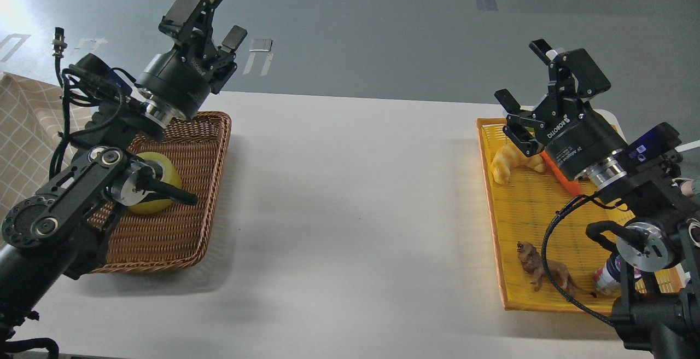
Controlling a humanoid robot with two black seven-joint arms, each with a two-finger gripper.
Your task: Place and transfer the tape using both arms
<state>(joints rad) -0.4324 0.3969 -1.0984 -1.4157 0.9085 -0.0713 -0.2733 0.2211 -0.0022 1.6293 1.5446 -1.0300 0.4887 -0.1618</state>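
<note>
The yellow tape roll [162, 174] lies in the brown wicker basket [186, 222] at the left, mostly hidden behind my left arm. My left gripper [224, 11] is open and empty, raised high above the basket's far edge. My right gripper [524, 75] is open and empty, held above the far left corner of the orange tray [495, 222] at the right.
The orange tray holds a yellow croissant toy [506, 163], a brown lion figure [544, 272] and a small can [606, 279]. A checked cloth [24, 113] lies at the far left. White table [350, 195] between basket and tray.
</note>
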